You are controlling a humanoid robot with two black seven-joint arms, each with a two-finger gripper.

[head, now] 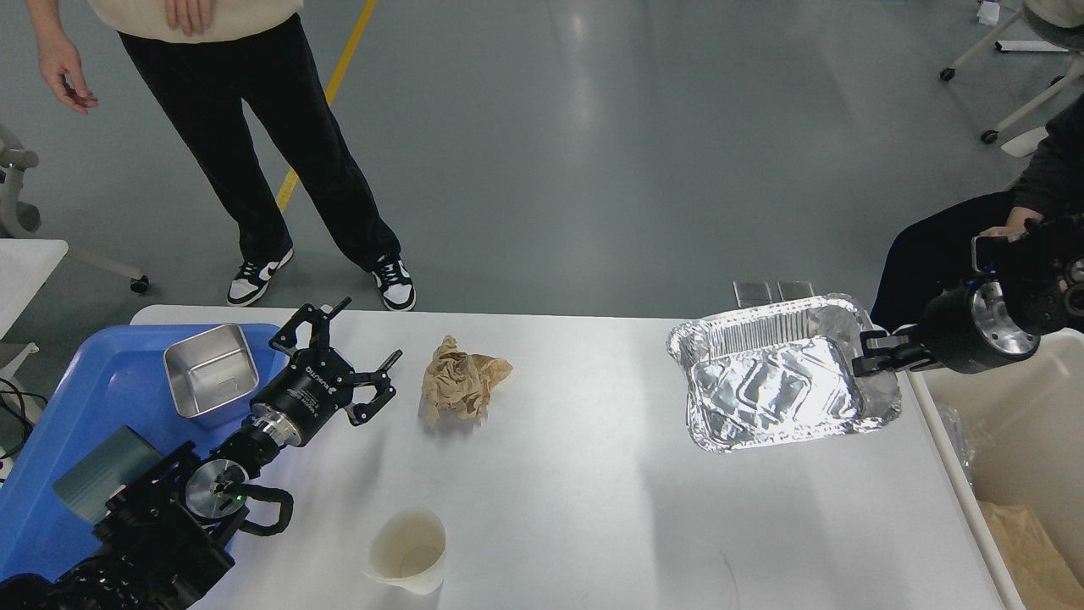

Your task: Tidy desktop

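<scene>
R hand [868, 353] gripping foil tray [775, 381], L hand [356, 356] open, over desktop [593, 508]

You have one foil tray [783, 385], right of centre; one crumpled brown paper [461, 379], mid-frame; one paper cup [409, 551], lower centre; one steel pan [210, 373] and one blue tray [102, 398], left; one cream bin [1016, 424], right edge.

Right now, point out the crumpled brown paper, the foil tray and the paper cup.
crumpled brown paper [461, 379], head view, middle of the wad.
foil tray [766, 391], head view, its shiny floor.
paper cup [408, 549], head view, inside wall.
</scene>
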